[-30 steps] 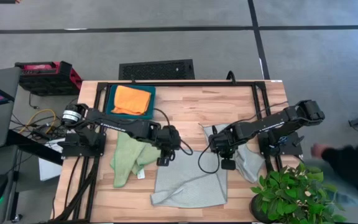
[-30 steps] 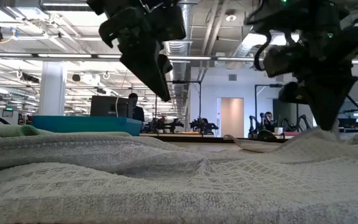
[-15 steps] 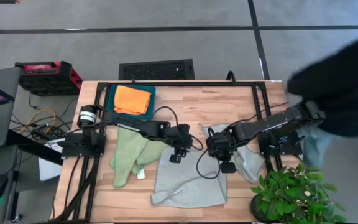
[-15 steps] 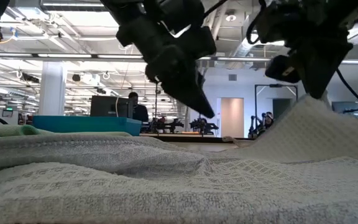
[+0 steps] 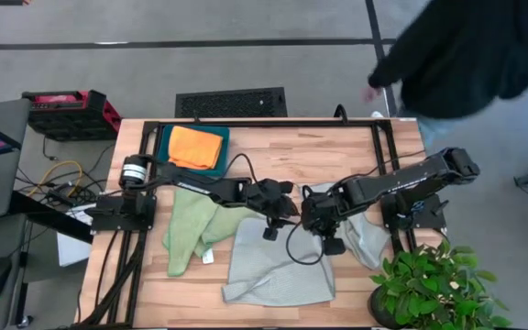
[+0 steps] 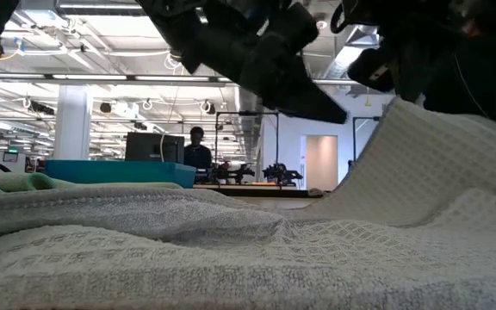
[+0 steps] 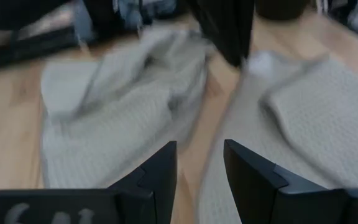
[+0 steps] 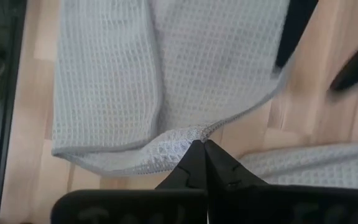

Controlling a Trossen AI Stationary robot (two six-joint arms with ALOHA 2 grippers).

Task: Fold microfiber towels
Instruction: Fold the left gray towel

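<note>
Grey towel (image 5: 278,266) edge sits pinched in the closed right pincer (image 8: 199,151), lifted, its free corner just beside the empty, parted left pincer (image 7: 199,163), nearer arm.

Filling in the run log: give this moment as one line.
left tool open, near grey towel | right tool shut on grey towel corner, lifting | orange towel in tray

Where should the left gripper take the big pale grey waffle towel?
Probably the pale grey towel's raised free corner beside the right gripper, to be pinched from the side by the open left gripper: it hangs free, while the right gripper holds that edge raised.
</note>
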